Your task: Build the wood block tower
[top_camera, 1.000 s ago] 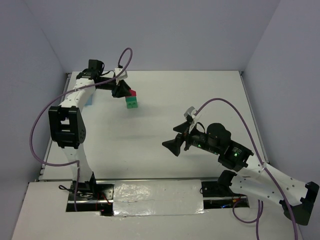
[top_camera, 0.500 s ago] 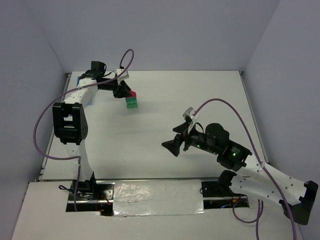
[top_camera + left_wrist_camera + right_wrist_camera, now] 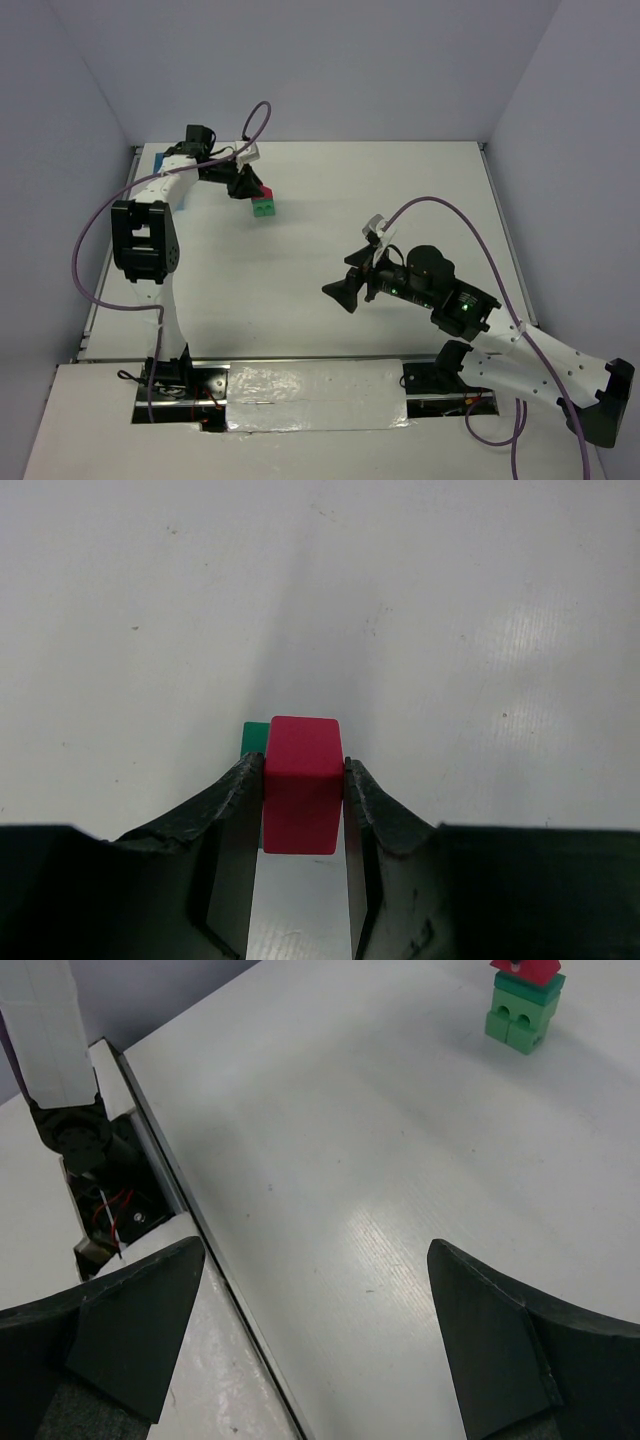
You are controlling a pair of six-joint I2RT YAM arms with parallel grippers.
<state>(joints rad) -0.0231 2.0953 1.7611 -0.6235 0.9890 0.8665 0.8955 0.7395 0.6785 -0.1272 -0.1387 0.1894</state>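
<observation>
Near the table's (image 3: 400, 200) far edge, left gripper (image 3: 303, 768) grips the red roof (image 3: 302, 815).

The right pincer (image 3: 316, 1246) gapes wide over the table (image 3: 400, 1110), red-roofed wood block tower (image 3: 522, 1005) well apart.

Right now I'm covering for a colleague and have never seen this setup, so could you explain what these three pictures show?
Two robot arms, left and right, are bolted at the near edge of a white table. The wide picture comes from a fixed camera above and behind them. The other two come from a camera on each wrist, so the dark shapes at their bottom edge are that arm's own fingers. The left gripper is closed on a red roof-shaped piece, at the top of a small stack of green blocks. The right gripper is open and holds nothing, facing the stack from a distance.
</observation>
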